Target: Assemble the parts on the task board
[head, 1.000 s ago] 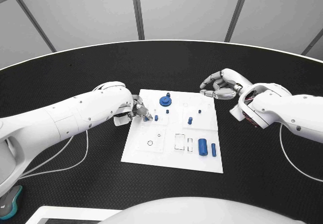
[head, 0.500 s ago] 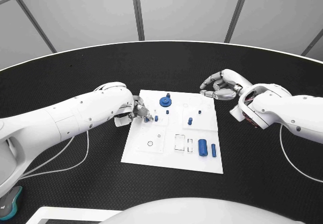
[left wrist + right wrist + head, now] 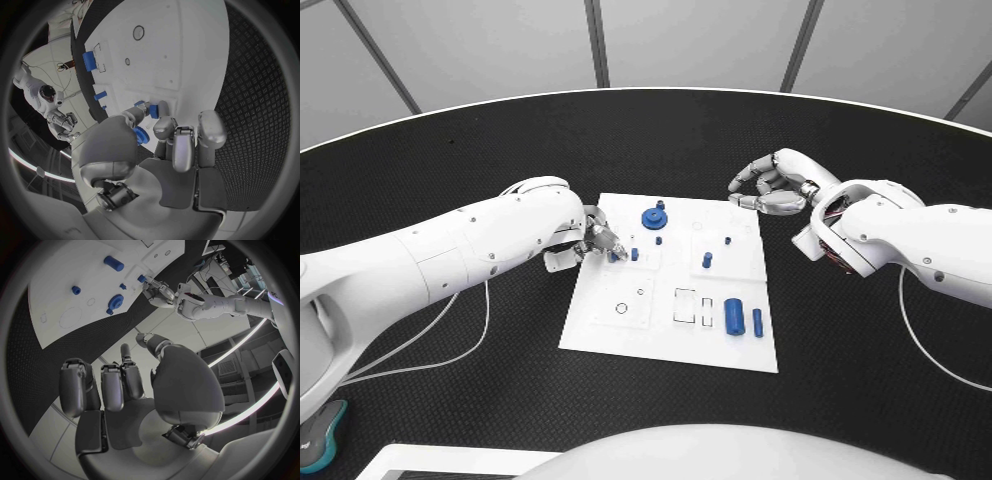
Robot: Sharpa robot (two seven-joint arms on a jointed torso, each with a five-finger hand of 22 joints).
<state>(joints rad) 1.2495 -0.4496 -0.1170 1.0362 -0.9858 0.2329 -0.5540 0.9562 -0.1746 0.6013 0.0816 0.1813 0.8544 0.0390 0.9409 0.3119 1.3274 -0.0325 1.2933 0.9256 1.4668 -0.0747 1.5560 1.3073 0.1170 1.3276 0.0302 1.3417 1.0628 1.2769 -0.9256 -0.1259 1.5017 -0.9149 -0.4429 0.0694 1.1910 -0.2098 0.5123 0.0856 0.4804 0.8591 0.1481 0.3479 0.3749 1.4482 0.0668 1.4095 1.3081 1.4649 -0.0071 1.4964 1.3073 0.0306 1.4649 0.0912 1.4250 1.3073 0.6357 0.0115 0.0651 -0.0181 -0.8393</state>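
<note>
The task board (image 3: pixel 672 330) lay at bench (image 3: pixel 473 400) centre. At its 9 o'clock edge, the left hand (image 3: pixel 596 240) pinched a small blue part (image 3: pixel 152 110). At 1 o'clock, the right hand (image 3: pixel 769 185) hovered, fingers curled, holding nothing.

Glossy white arm shells, silver hand (image 3: pixel 596 240) each (thin white cables trailing beneath).

The right hand (image 3: pixel 134 390) is held above the black tabletop (image 3: pixel 75 340), fingers curled inward with nothing between them. Beyond its fingertips lies the white task board (image 3: pixel 69 270), carrying a blue round part (image 3: pixel 115 302), a blue cylinder (image 3: pixel 114 263) and a small blue peg (image 3: pixel 75 290). At the board's far edge the left hand (image 3: pixel 157 292) touches a small blue part (image 3: pixel 142 278).
</note>
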